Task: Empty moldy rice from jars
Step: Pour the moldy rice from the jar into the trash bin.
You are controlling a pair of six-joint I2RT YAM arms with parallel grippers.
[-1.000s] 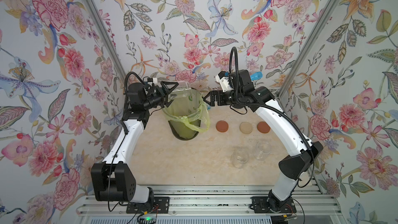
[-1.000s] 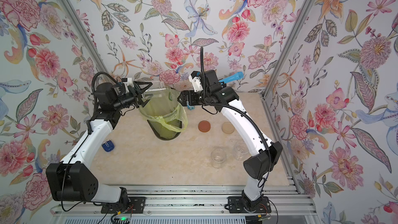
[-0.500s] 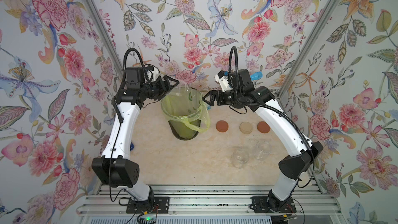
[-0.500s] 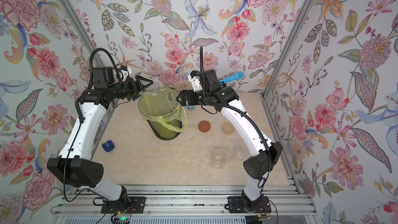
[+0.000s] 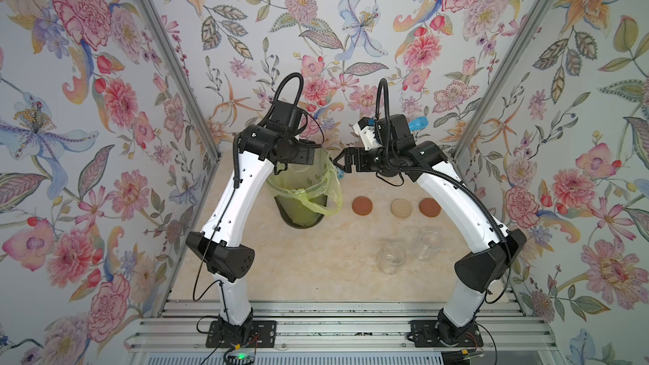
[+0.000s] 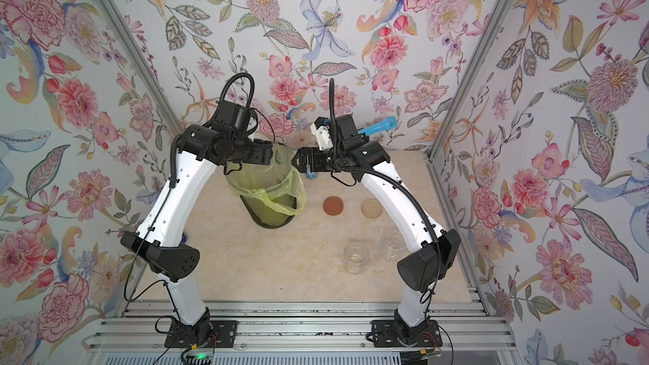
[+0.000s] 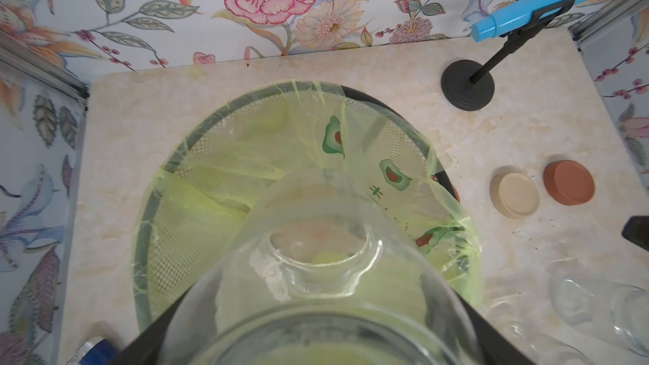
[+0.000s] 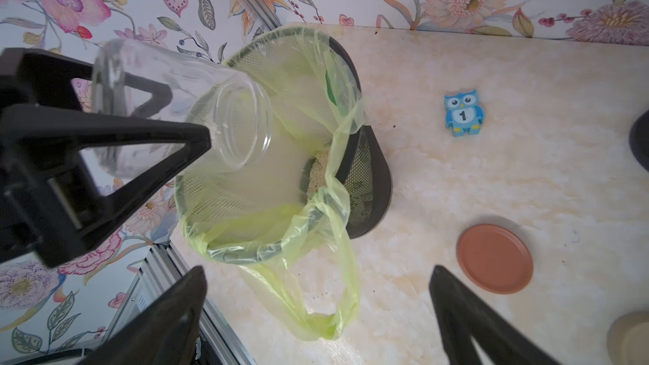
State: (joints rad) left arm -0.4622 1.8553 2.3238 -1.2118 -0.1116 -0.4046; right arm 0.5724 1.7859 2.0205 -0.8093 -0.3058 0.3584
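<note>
The left jaws clamp a clear jar (image 8: 224, 124) by its body. The jar is tilted, with its mouth over the opening of the bin (image 8: 368, 184), and only a few grains cling inside its neck. Pale rice (image 8: 318, 173) lies low in the bin's yellow-green bag (image 8: 316, 226). The right jaws stand wide apart and empty, just beside the bin's rim and clear of the held jar. A second jar (image 5: 391, 258) and a third jar (image 5: 427, 244) stand upright and empty on the surface (image 5: 316, 268), near three lids (image 5: 401, 207).
</note>
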